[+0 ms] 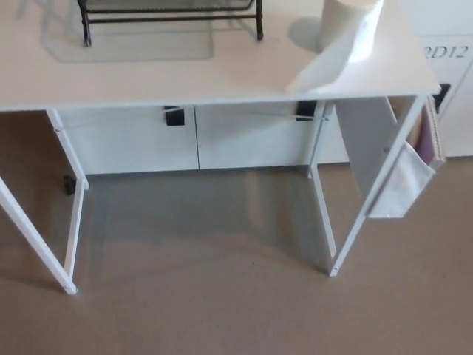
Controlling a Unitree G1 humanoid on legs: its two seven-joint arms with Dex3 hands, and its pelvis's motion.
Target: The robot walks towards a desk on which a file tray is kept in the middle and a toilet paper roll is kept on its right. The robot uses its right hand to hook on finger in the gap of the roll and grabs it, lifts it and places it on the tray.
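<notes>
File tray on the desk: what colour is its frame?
Black. The file tray shows in the head view, cut off by the top edge.

The desk (185, 74) is smooth, matt white. On it, the file tray (171, 15) is black metal and the toilet paper roll (347, 26) is soft paper.

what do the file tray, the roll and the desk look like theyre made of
File tray: thin black bars, likely painted metal wire, matte.
Toilet paper roll: soft white paper, with a loose sheet trailing onto the desk.
Desk: smooth white top with a faint sheen, probably laminated board. Its slim white legs look like painted metal.
</notes>
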